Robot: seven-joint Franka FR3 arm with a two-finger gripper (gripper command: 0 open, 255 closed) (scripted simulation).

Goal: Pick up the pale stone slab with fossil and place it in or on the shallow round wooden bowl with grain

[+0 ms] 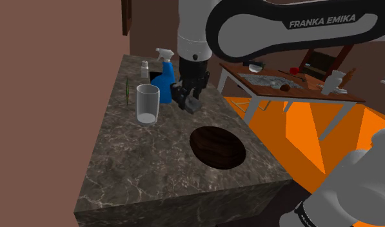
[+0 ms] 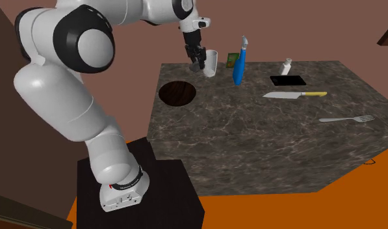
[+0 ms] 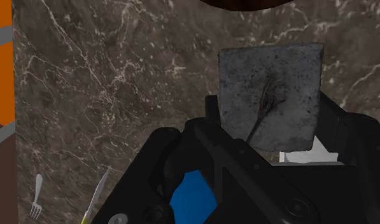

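Observation:
A grey square stone slab (image 3: 271,76) with a dark fossil mark is clasped between my black gripper's (image 3: 271,109) fingers (image 3: 213,113). In the shoulder view the gripper (image 1: 188,98) hangs a little above the dark marble counter (image 1: 152,161), the slab (image 1: 193,107) at its tips. The dark wooden bowl (image 1: 217,147) lies on the counter nearer the front edge, a short way from the gripper. From the second exterior view, the gripper (image 2: 197,64) is above and just right of the bowl (image 2: 178,93). The bowl's rim (image 3: 246,4) shows just beyond the slab in the wrist view.
A clear glass (image 1: 147,103), a blue spray bottle (image 1: 165,74) and a small shaker (image 1: 145,66) stand close behind the gripper. Farther along the counter lie a knife (image 2: 293,95), a fork (image 2: 347,119) and a black flat device (image 2: 288,80). An orange floor and a table (image 1: 287,84) are beyond.

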